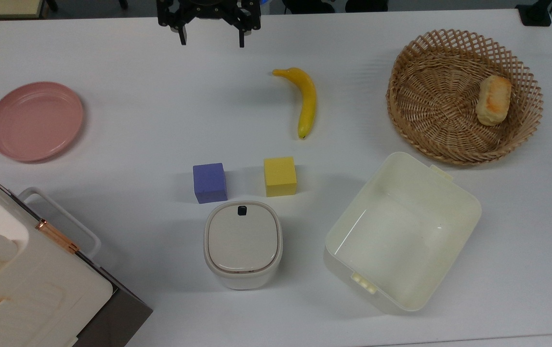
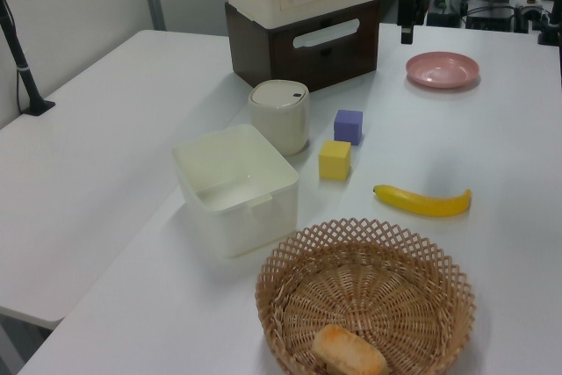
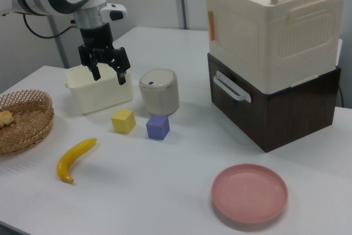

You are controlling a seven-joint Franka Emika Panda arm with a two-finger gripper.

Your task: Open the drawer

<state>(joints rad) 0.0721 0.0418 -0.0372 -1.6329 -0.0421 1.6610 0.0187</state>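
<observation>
Gripper hangs above table, fingers apart, holding nothing. Right view shows drawer closed, handle untouched; top view hides its front.

Drawer: dark brown front, white loop handle, shut, under cream cabinet.

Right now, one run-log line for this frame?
phase: approach | gripper: open, raised above table, holding nothing | drawer: shut, white handle untouched | contact: none

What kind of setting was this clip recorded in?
Probably a robotics lab bench: a robot arm's open claw hangs over a plain white table laid out with props such as a banana, coloured blocks and a closed drawer.
</observation>
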